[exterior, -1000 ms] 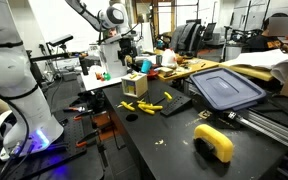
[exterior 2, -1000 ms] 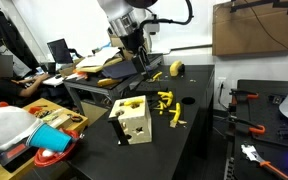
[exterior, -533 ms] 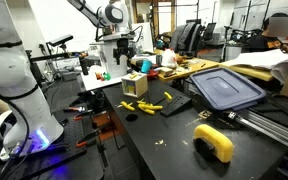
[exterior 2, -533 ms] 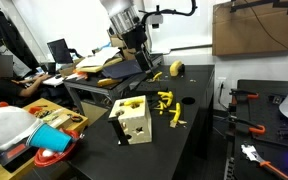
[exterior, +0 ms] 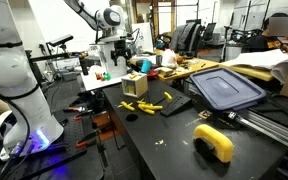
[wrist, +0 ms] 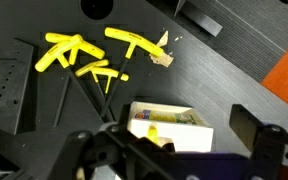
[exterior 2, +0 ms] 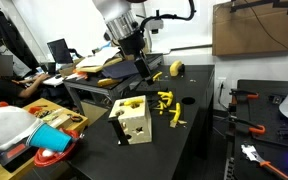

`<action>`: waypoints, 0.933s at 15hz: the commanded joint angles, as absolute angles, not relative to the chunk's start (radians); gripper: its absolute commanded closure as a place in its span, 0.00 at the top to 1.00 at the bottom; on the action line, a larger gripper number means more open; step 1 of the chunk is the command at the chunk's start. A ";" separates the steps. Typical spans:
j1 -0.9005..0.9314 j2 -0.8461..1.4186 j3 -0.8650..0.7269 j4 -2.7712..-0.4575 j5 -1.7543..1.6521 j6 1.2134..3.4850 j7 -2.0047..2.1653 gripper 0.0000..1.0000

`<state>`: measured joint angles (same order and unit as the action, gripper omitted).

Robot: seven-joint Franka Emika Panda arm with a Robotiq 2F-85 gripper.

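Note:
A small wooden box stands on the black table, and it also shows in the other exterior view. It has a yellow piece on top. My gripper hangs in the air above and behind it, also seen from the other side. In the wrist view the gripper is open, its dark fingers spread to either side of the box below, with nothing between them. Several yellow T-handle hex keys lie loose on the table beside the box.
A dark blue bin lid and a yellow curved object lie further along the table. A red bowl and clutter sit on a side desk. Red-handled tools lie on another table. A white robot body stands nearby.
My gripper has shifted slightly above the box, staying open. The box and the hex keys have not moved.

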<state>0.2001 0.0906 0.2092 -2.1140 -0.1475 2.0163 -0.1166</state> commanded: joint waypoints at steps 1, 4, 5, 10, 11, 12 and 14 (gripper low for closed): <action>0.214 0.112 0.216 -2.111 -0.175 2.061 -0.140 1.00; 0.220 0.155 0.219 -2.084 -0.171 2.089 -0.141 1.00; 0.220 0.169 0.217 -2.073 -0.168 2.100 -0.139 1.00; 0.211 0.258 0.208 -1.976 -0.144 2.115 -0.140 1.00; 0.208 0.278 0.207 -1.951 -0.134 2.111 -0.146 1.00; 0.204 0.300 0.205 -1.925 -0.122 2.109 -0.148 1.00; 0.201 0.333 0.198 -1.882 -0.116 2.089 -0.124 1.00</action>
<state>0.2068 0.2797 0.2086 -1.9598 -0.1394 2.1161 -0.1166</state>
